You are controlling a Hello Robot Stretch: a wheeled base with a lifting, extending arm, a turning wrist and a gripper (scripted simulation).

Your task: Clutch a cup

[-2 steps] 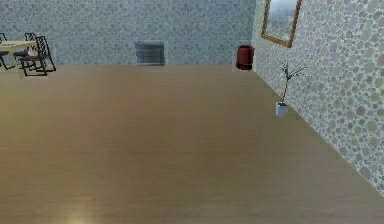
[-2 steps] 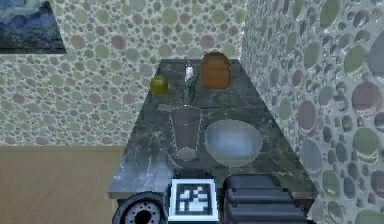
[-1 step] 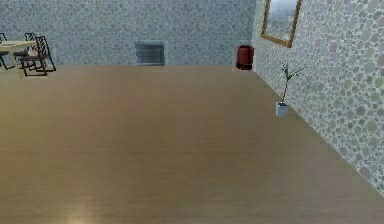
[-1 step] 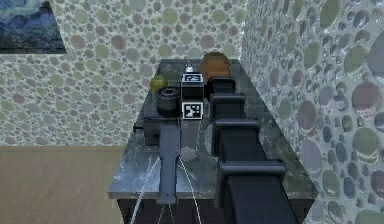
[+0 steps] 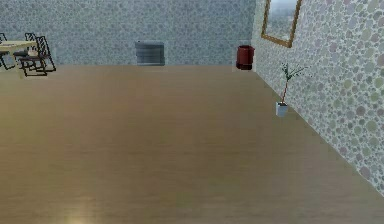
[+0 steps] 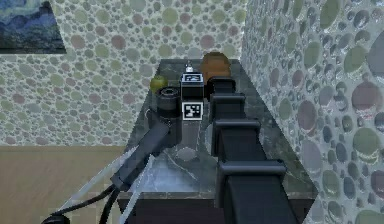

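Nearest you, the dark square arm bar [image 6: 245,170] is lying over the dark bench [image 6: 150,185], its end effector [image 6: 160,100] (hold impossible to tell) pointing back to the near left, away from a brown rounded possible cup [image 6: 213,63] at the far end, likely light, stiff, slick: take it mid-wall.

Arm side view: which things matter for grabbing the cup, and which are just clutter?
Job:
- gripper; can't tell whether it holds anything
- pale glassy shape, possibly the cup, on the dark tabletop

Lying about:
- brown rounded thing
- yellow-green ball
- wall painting
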